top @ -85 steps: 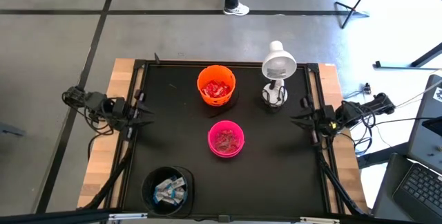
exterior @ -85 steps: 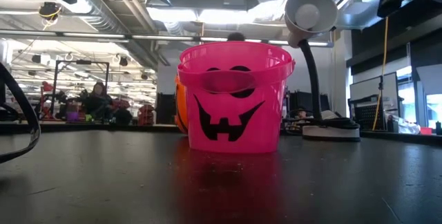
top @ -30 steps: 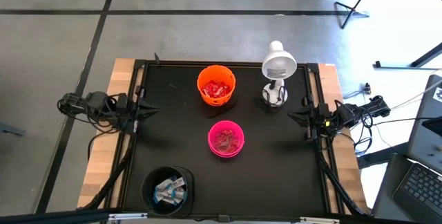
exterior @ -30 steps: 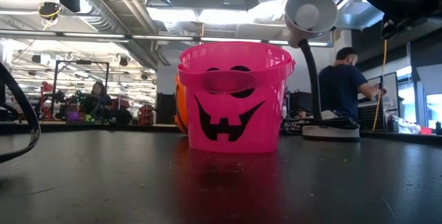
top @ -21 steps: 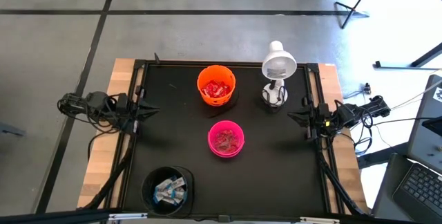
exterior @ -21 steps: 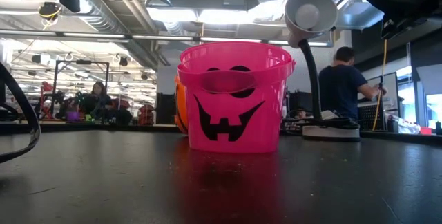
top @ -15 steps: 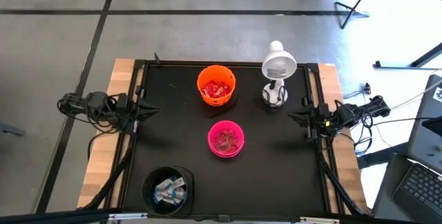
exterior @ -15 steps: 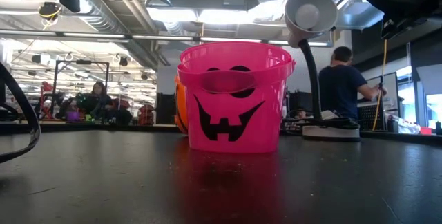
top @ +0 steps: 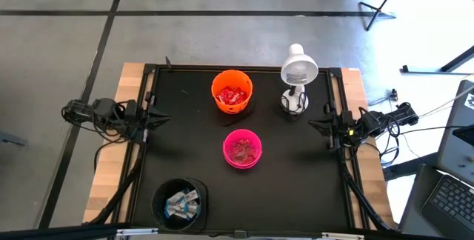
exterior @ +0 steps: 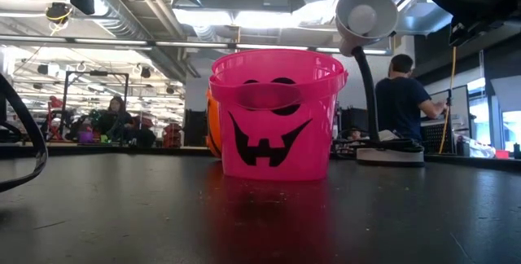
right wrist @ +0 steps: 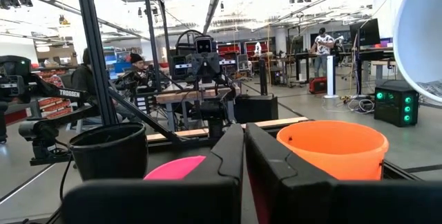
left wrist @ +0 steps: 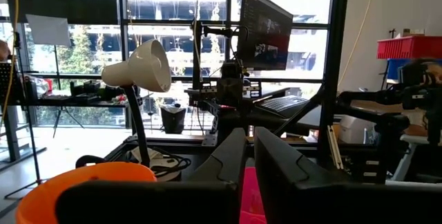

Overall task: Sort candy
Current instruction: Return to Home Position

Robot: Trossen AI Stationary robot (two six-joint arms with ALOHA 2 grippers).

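Observation:
The candy lies sorted in three bowls on the black table. Red sweets (top: 232, 94) fill the orange bowl (top: 232, 90) at the far middle, pinkish ones (top: 242, 150) the pink bowl (top: 242, 149) at the centre, blue-and-silver ones (top: 181, 201) the black bowl (top: 179, 204) near the front left. My left gripper (top: 164, 118) rests shut at the table's left edge, raised and pointing inward. My right gripper (top: 313, 127) rests shut at the right edge, also raised. Neither has anything between its fingers.
A white desk lamp (top: 298, 70) stands at the far right of the table, its base (top: 294, 102) beside the orange bowl. A black frame (top: 148, 84) edges the mat. A person (exterior: 404, 101) stands in the room beyond the table.

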